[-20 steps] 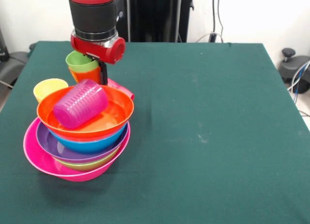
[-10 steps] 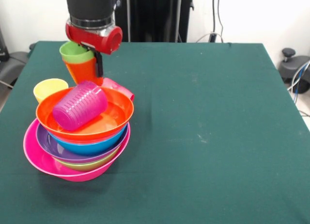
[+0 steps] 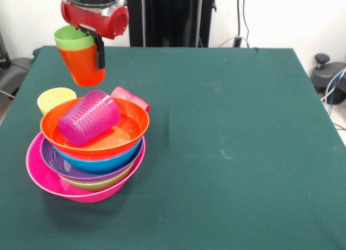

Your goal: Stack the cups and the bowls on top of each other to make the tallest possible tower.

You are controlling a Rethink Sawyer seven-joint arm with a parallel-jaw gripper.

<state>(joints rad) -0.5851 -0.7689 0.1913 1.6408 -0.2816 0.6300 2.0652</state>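
Note:
The tower (image 3: 89, 153) stands at the left: a pink bowl (image 3: 37, 174) at the base, then green (image 3: 98, 184), purple (image 3: 51, 158), blue (image 3: 102, 162) and orange (image 3: 135, 123) bowls nested in it. A purple cup (image 3: 89, 117) lies on its side in the orange bowl. My gripper (image 3: 91, 54) hangs above and behind the tower, shut on an orange cup (image 3: 81, 69) that has a green cup (image 3: 72, 38) nested inside it. One black finger (image 3: 100, 53) presses the orange cup's outer wall. A yellow cup (image 3: 54, 99) stands upright behind the tower. A pink cup (image 3: 131, 98) lies tipped behind the orange bowl.
The green table cloth (image 3: 232, 153) spreads to the right of the tower. Cables and a black stand (image 3: 330, 77) sit off the table's right edge.
My gripper has risen and drifted left in the picture, carrying the nested orange and green cups up clear of the bowls. The tower and the other cups have not moved.

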